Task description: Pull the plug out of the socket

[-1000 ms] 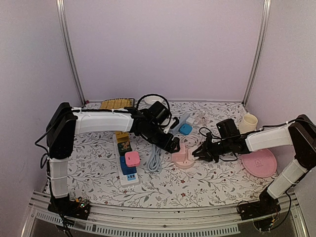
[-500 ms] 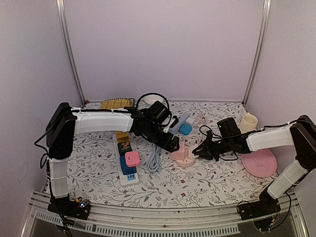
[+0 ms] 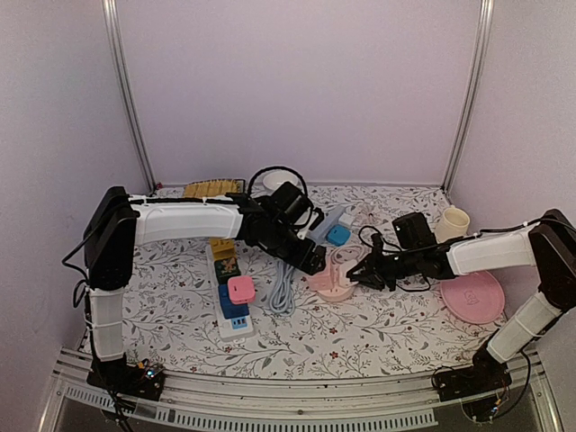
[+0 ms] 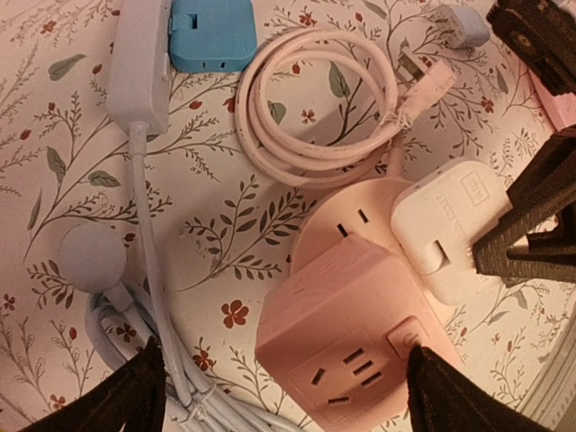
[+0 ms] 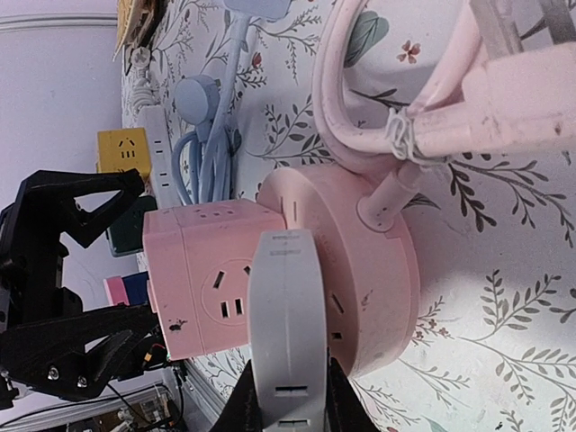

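Observation:
The pink round socket point(image 3: 335, 288) lies mid-table, with a pink cube adapter point(image 4: 346, 328) on its left part. A white plug point(image 5: 286, 324) stands against the socket's top face point(image 5: 369, 270). My right gripper point(image 5: 288, 409) is shut on this plug, one finger on each flat side. The left wrist view shows the plug point(image 4: 445, 225) at the socket's right edge point(image 4: 346, 220); how deep its prongs sit I cannot tell. My left gripper point(image 4: 288, 396) is open and straddles the cube, its right fingertip point(image 4: 450, 396) near the cube's button.
A white power strip point(image 3: 230, 292) with yellow, green, blue and pink adapters lies left of the socket. A coiled pink cable point(image 4: 315, 108) and a blue adapter point(image 4: 213, 36) lie behind it, and a bundled white cord point(image 4: 148, 270) lies to its left. A pink plate point(image 3: 472, 297) and cream cup point(image 3: 454, 223) stand on the right.
My right gripper has shifted slightly left, closer over the pink socket, still shut on the white plug. The left arm has barely moved.

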`<state>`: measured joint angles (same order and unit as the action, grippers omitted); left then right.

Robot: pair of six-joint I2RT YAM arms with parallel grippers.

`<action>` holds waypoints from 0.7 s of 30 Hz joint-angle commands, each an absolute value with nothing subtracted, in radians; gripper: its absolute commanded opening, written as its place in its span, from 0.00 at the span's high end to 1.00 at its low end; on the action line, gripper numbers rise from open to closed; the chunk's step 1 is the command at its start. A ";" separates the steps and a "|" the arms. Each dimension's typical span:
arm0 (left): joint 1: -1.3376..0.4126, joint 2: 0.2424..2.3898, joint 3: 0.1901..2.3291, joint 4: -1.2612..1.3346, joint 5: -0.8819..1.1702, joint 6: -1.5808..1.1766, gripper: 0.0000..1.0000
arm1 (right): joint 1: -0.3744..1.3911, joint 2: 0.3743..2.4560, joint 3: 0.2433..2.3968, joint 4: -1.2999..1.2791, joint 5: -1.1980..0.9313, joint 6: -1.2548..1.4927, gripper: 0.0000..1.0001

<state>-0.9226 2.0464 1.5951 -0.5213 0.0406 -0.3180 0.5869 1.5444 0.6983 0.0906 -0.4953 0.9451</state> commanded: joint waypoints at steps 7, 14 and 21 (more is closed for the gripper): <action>-0.936 2.117 1.582 -0.616 0.004 -0.308 0.07 | 0.643 1.568 0.803 0.286 -0.576 0.919 0.97; -0.937 2.118 1.560 -0.623 0.004 -0.322 0.07 | 0.644 1.591 0.805 0.349 -0.588 0.989 0.97; -0.937 2.120 1.535 -0.623 -0.006 -0.333 0.07 | 0.640 1.620 0.757 0.554 -0.611 1.112 0.97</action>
<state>-0.9226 2.0495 1.5932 -0.5220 0.0296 -0.3374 0.6212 1.6405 0.7300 0.1883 -0.5030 1.0370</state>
